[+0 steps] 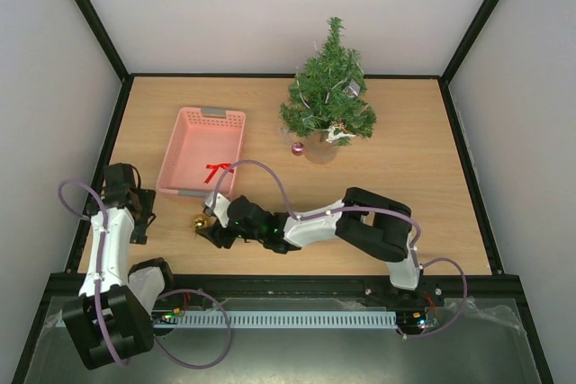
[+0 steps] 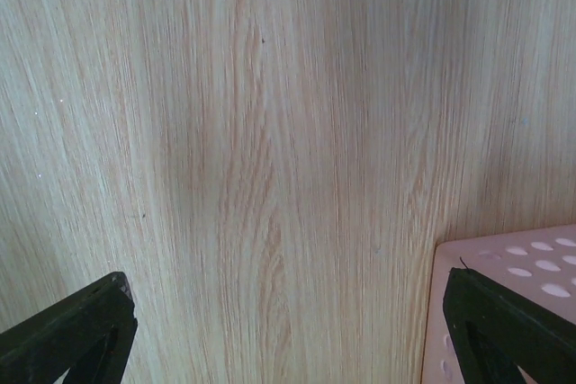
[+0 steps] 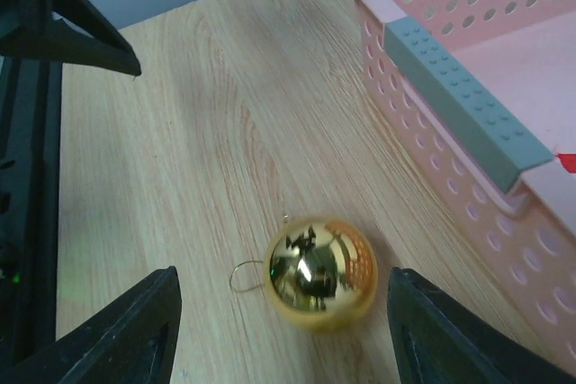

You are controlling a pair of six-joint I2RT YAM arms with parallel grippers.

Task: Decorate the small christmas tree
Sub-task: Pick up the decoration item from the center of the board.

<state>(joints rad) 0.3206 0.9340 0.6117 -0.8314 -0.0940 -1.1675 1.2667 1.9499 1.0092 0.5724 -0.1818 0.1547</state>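
The small christmas tree (image 1: 329, 92) stands at the back right on a pale round base, with a white ornament on it and a dark red ball (image 1: 298, 147) at its foot. A gold ball (image 1: 199, 221) lies on the table near the pink basket's front corner; in the right wrist view the gold ball (image 3: 320, 272) with its wire loop sits between my open right fingers, untouched. My right gripper (image 1: 209, 227) is open around it. My left gripper (image 1: 137, 213) is open and empty over bare wood at the left, its fingers (image 2: 76, 334) wide apart.
The pink basket (image 1: 200, 152) sits left of centre and holds a red bow (image 1: 216, 170). Its corner shows in the left wrist view (image 2: 531, 258), and its perforated wall with a grey handle in the right wrist view (image 3: 468, 114). Black frame rails edge the table.
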